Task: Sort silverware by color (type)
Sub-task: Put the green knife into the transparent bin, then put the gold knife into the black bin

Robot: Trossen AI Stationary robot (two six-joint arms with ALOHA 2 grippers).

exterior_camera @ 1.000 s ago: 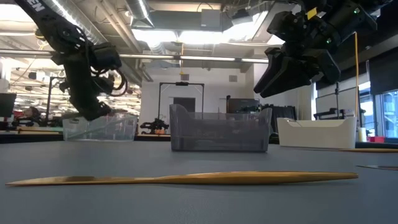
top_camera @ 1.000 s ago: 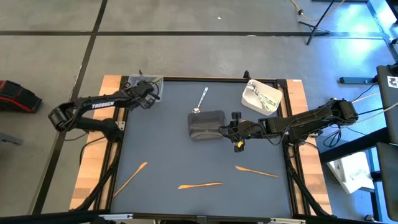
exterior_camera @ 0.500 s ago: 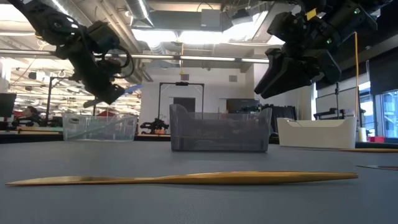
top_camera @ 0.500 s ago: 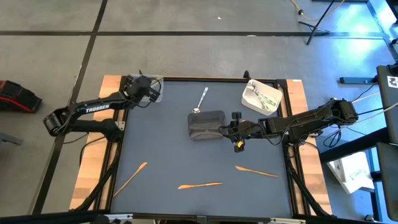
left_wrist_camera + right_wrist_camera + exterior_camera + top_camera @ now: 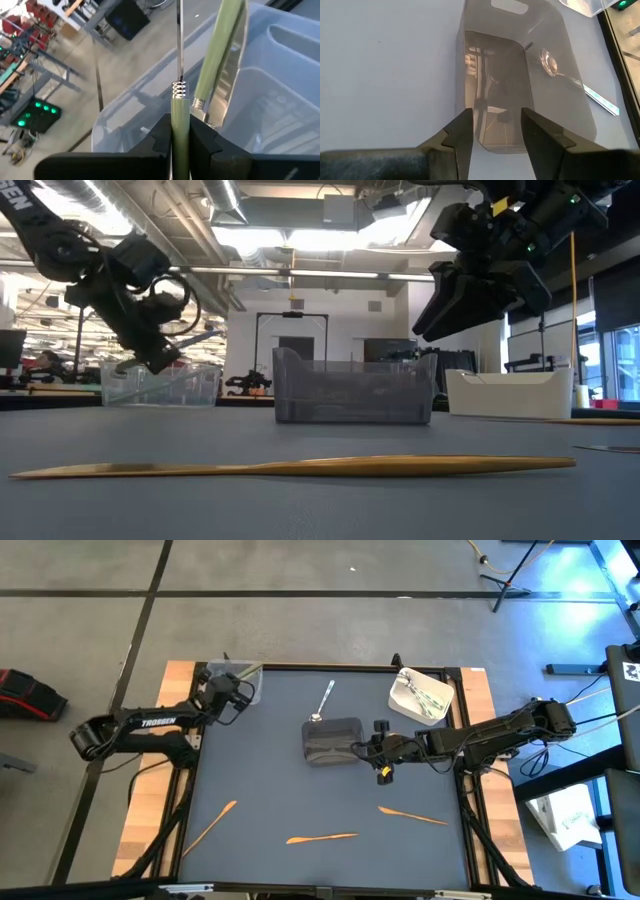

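My left gripper [image 5: 180, 142] is shut on an olive-green utensil [image 5: 180, 112] with a thin metal shaft, at the clear container [image 5: 243, 680] in the far left corner. A second green utensil [image 5: 220, 45] leans inside that container. My right gripper [image 5: 495, 135] hangs open above the near end of the dark grey container [image 5: 520, 85], mid-table. A silver spoon [image 5: 323, 700] lies beyond it. Three orange utensils [image 5: 322, 837] [image 5: 210, 825] [image 5: 412, 815] lie near the front. More utensils sit in the white container [image 5: 420, 695]. My left gripper pinches the utensil's green handle [image 5: 180, 107] between its two fingers, just behind the coiled metal collar. The utensil runs along the fingers and sticks out ahead of them. It is lifted clear, its metal shaft [image 5: 200, 335] slanting up over the clear container.
The three containers line the table's far half: clear at far left, dark grey [image 5: 330, 740] in the middle, white at far right. The dark mat's [image 5: 260, 770] middle left lies bare. Wooden strips edge the table on both sides.
My left gripper pointed steeply down at the clear container. It has risen, tipped up toward level, then sunk a little and drawn back toward the table's left edge, staying shut. The utensil's shaft now points out over the container. My right arm has kept still.
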